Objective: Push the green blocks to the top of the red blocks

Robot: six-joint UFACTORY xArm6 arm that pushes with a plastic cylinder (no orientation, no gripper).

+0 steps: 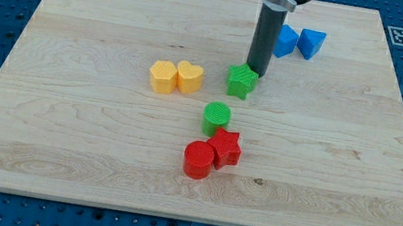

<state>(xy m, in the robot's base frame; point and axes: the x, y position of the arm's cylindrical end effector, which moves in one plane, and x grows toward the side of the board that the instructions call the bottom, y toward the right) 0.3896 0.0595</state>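
A green star block [241,80] lies near the board's middle. My tip [255,72] stands at its upper right edge, touching or nearly touching it. A green round block [216,119] lies below the star. Just below that sit a red star block [225,148] and a red round block [197,160], touching each other. The green round block nearly touches the red star's top.
A yellow hexagon-like block [163,76] and a yellow heart block [189,77] sit side by side left of the green star. Two blue blocks [286,40] [311,43] lie at the view's top, right of the rod. The wooden board [58,147] rests on a blue pegboard table.
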